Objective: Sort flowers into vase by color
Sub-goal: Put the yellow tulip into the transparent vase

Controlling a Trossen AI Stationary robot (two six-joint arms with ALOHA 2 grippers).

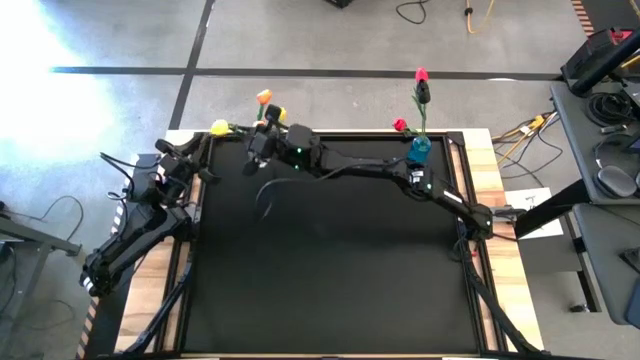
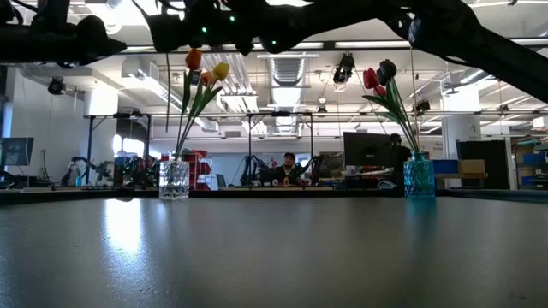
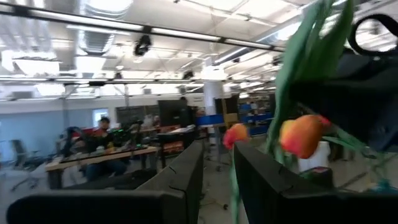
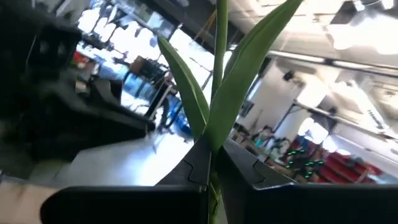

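A clear vase (image 2: 174,180) at the table's far left holds orange (image 2: 193,58) and yellow (image 2: 221,70) flowers. A blue vase (image 2: 419,175) at the far right holds red (image 2: 371,79) and dark purple (image 2: 387,70) ones, and a pink head (image 1: 421,75) shows from above. My right gripper (image 1: 262,140) reaches across to above the clear vase, shut on a green stem with leaves (image 4: 214,93); that flower's head is outside the wrist view. My left gripper (image 1: 203,148) waits at the far left, raised and slightly open, nothing between its fingers (image 3: 180,171). My right gripper pinches a flower's green stem (image 4: 211,144) between its two fingers, where the leaves spring from it. The fingers come roughly level from the table's right, lying across the stem. The stem stands upright through the hold; whether its lower end is in the clear vase I cannot tell.
The black mat (image 1: 330,260) covers the table inside a dark frame. A yellow head (image 1: 220,127) shows between the two grippers. A cable loop (image 1: 265,190) hangs under the right arm. Beyond the far edge, a person (image 2: 288,164) sits at desks.
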